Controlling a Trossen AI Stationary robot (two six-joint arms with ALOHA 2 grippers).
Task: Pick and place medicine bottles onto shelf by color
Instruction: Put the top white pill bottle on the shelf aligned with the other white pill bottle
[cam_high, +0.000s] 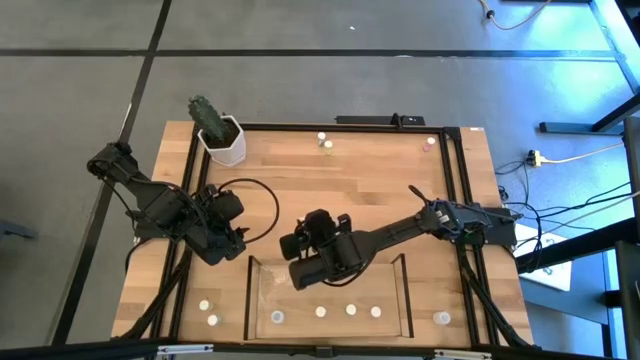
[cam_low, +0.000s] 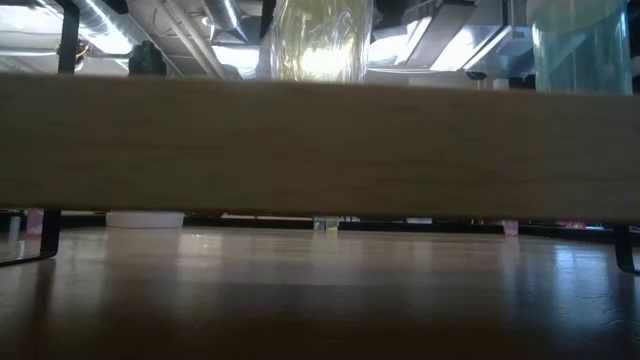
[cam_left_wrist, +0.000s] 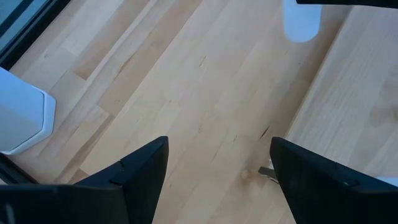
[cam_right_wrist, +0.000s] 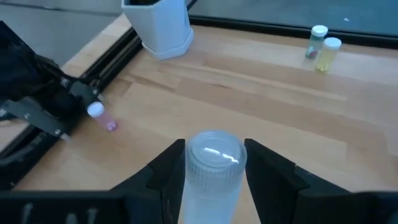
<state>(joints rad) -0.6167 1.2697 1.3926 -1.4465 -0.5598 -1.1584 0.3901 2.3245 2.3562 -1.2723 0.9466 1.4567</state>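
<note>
My right gripper (cam_high: 300, 272) is over the far left part of the shelf (cam_high: 405, 300), shut on a clear-grey bottle (cam_right_wrist: 214, 171). My left gripper (cam_high: 232, 238) is open and empty, well above the bare table just left of the shelf's far left corner; its fingers show in the left wrist view (cam_left_wrist: 217, 180). Several pale-capped bottles (cam_high: 350, 310) stand in a row on the shelf floor near its front wall. A pink bottle (cam_right_wrist: 101, 116) stands upright by the left arm. Three more bottles (cam_high: 325, 141) stand near the far edge. My right gripper pinches the clear-grey bottle by its cap (cam_right_wrist: 214, 155), between its two fingers (cam_right_wrist: 168, 168). The bottle stands upright in the hold, cap up. It rests on nothing.
A white hexagonal pot (cam_high: 222, 140) with a cactus stands at the far left corner. Two bottles (cam_high: 208, 311) stand left of the shelf and one (cam_high: 441, 317) right of it. A black frame (cam_high: 458, 180) runs round the tabletop. A wooden board (cam_low: 320, 145) blocks most of the low view.
</note>
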